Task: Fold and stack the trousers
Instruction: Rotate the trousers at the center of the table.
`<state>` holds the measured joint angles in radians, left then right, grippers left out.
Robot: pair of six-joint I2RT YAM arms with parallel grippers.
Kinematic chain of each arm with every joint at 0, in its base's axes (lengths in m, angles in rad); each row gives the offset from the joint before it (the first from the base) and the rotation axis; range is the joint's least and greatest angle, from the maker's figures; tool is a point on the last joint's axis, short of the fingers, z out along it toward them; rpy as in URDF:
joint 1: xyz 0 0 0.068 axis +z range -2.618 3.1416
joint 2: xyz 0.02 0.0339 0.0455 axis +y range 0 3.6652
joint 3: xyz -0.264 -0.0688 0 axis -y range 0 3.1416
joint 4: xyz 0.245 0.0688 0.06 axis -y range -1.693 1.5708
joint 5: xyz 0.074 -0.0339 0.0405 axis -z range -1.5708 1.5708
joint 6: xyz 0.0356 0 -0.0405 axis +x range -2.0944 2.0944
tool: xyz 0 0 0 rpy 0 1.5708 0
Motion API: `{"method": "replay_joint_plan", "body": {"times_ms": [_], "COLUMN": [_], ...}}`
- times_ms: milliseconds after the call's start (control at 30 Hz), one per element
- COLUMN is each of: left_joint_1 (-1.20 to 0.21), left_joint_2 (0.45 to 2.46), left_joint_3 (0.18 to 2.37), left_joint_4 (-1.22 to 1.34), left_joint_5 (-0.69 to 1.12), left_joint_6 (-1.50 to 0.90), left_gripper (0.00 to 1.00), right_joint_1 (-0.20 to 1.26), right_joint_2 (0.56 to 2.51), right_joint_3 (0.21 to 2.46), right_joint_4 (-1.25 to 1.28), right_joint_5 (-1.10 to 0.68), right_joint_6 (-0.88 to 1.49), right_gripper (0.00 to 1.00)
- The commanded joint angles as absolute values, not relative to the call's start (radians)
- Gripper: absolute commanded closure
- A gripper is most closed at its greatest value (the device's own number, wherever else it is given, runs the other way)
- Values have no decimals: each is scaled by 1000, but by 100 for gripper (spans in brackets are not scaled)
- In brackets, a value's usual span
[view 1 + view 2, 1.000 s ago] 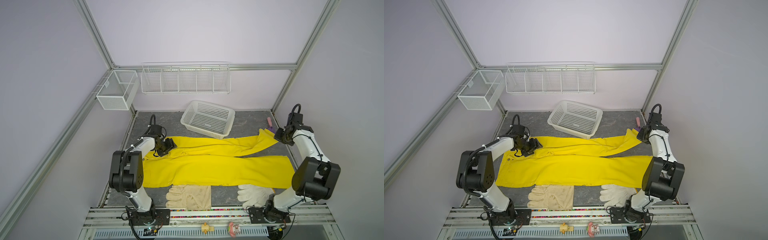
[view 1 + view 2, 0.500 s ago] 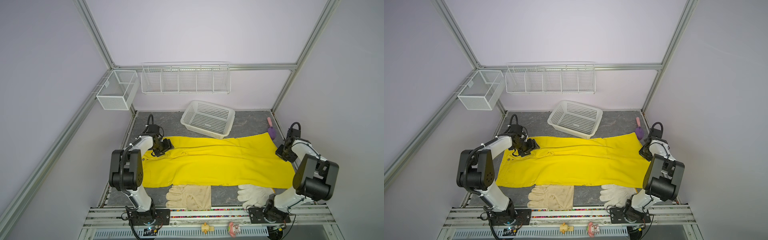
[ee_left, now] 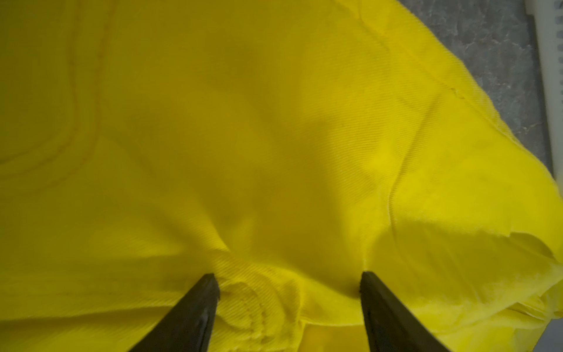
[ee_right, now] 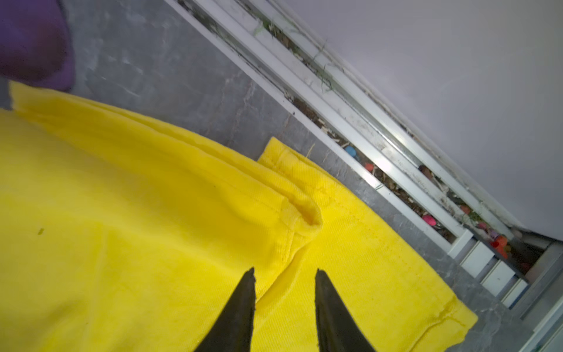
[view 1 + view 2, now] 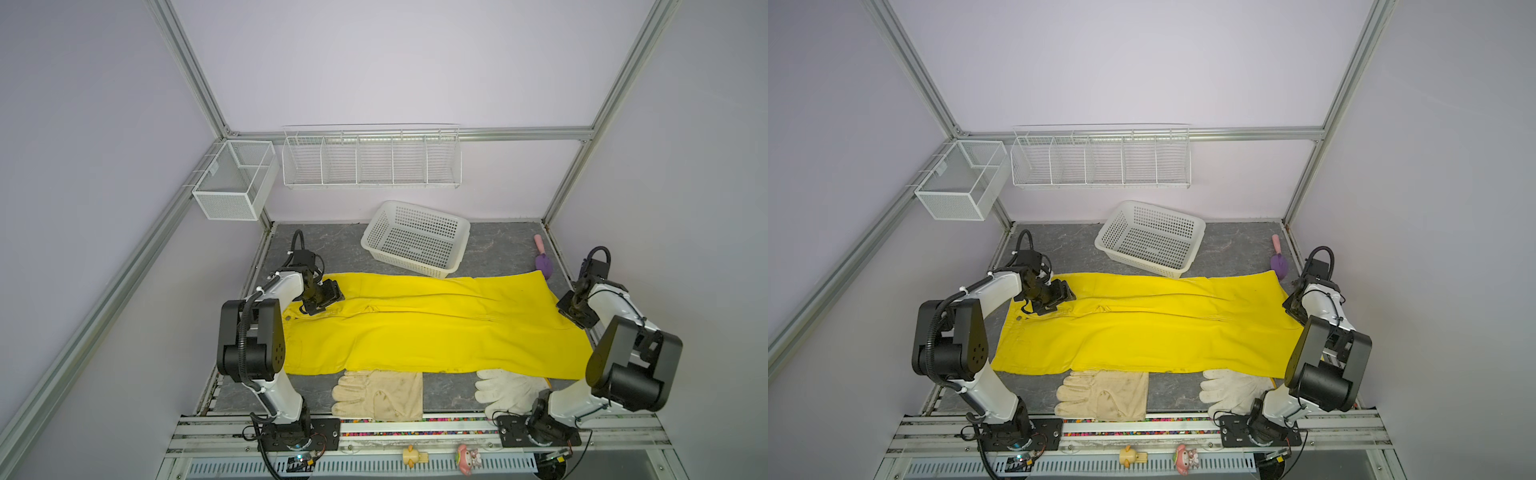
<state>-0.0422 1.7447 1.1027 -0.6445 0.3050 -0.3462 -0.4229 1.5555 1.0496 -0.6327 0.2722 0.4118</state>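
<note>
Trousers: bright yellow long cloth trousers (image 5: pixel 432 328), spread flat across the grey mottled tabletop (image 5: pixel 498 249), waist at the left, hems at the right.
Handling: probably light, limp and quick to crease; the stitched waistband and hems look like the firmest places to pinch.
Left arm (image 5: pixel 278 291): stretched low over the waist end.
Right arm (image 5: pixel 611 297): folded low beside the hems.
Left gripper (image 3: pixel 289 283): jaws wide apart, tips on rucked waist cloth, nothing clamped.
Right gripper (image 4: pixel 285 274): jaws parted over the meeting hems, holding nothing.
</note>
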Motion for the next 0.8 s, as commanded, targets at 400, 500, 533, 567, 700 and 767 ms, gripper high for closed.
{"method": "replay_joint_plan", "body": {"times_ms": [400,500,533,567,700,767], "left_joint_1": [11,23,27,30,48,56], "left_joint_2": [1766,1754,1748,1744,1733,1730], "left_joint_3": [1067,1050,1044,1040,1017,1011], "left_joint_4": [-689,-685,-684,-683,-678,-680], "left_joint_5": [112,90,85,78,70,60], "left_joint_6": [-297,-309,-311,-314,-318,-316], "left_gripper": [26,26,26,26,26,26], "right_joint_1": [-339,-315,-307,-302,-283,-277], "right_joint_2": [1785,1858,1880,1901,1976,1999], "right_joint_3": [1294,1330,1343,1359,1405,1410], "right_joint_4": [-667,-646,-637,-635,-624,-603], "right_joint_5": [46,40,40,50,42,16], "right_joint_6": [178,153,148,145,135,138], "right_gripper": [52,51,52,52,52,51]}}
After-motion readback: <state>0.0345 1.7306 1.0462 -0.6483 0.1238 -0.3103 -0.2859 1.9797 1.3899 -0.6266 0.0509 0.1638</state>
